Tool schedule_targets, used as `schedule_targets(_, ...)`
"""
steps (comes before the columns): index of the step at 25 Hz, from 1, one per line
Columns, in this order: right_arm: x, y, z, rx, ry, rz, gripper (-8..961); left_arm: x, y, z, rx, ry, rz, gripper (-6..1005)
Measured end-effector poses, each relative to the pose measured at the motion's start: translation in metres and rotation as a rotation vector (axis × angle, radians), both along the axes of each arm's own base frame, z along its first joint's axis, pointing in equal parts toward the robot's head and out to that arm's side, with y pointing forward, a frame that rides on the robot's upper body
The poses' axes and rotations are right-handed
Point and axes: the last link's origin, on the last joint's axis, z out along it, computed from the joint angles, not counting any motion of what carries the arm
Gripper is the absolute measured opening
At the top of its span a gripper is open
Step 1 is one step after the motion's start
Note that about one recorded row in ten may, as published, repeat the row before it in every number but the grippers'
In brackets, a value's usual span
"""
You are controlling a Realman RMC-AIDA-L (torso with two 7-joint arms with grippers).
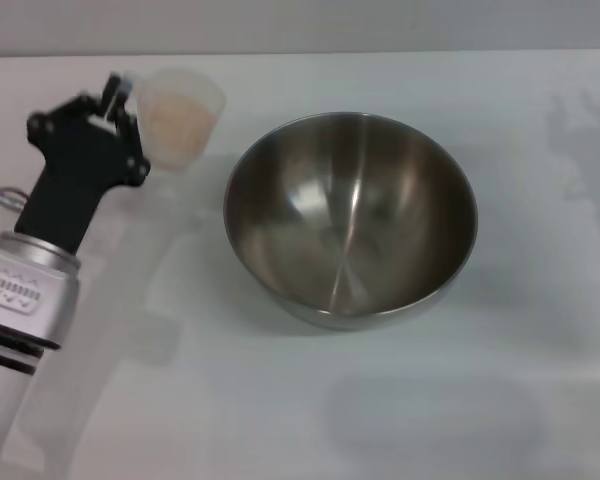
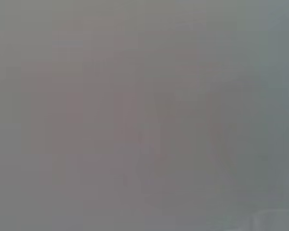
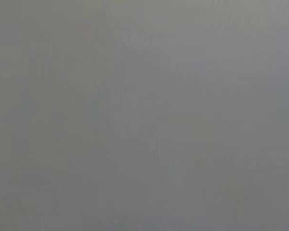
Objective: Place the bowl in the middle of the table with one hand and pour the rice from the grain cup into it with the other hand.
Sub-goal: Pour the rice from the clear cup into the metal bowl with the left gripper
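In the head view the steel bowl stands on the white table near its middle, and its inside holds nothing. My left gripper is at the far left, shut on the grain cup. It holds the cup raised to the left of the bowl and apart from it. The cup holds pale rice. The right arm and its gripper are out of view. Both wrist views show only plain grey.
The table's far edge runs along the back. My left arm's silver forearm fills the front left corner.
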Motion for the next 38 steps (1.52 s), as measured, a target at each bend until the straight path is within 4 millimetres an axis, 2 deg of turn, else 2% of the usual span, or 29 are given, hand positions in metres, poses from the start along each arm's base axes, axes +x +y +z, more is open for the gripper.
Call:
schedule_targets(3,0.0,0.001,0.0,0.001,-0.005,0.001,346,0.018,0.001,0.005,0.106,0.127,-0.113,42)
schedule_targets(5,-0.001,0.002,0.001,0.002,-0.007,0.002,346,0.022,0.001,0.004,0.122,0.158,-0.137,45)
schedule_targets(8,-0.001,0.002,0.001,0.003,-0.009,0.003,346,0.045,-0.001,-0.006,0.228,0.401,-0.268,49)
schedule_targets(9,-0.001,0.002,0.001,0.003,-0.01,0.004,346,0.045,-0.001,-0.006,0.228,0.401,-0.268,50)
schedule_targets(16,-0.003,0.004,0.002,0.004,-0.013,0.009,346,0.068,-0.007,-0.024,0.351,0.7,-0.436,60)
schedule_targets(23,-0.004,0.007,0.003,0.003,-0.02,0.013,347,0.077,-0.006,-0.044,0.43,0.995,-0.544,70)
schedule_targets(31,-0.004,0.008,0.004,0.004,-0.025,0.013,347,0.081,-0.004,-0.047,0.604,1.239,-0.597,81)
schedule_targets(38,-0.003,0.008,0.005,0.003,-0.032,0.008,346,0.077,-0.005,-0.047,0.652,1.317,-0.6,91)
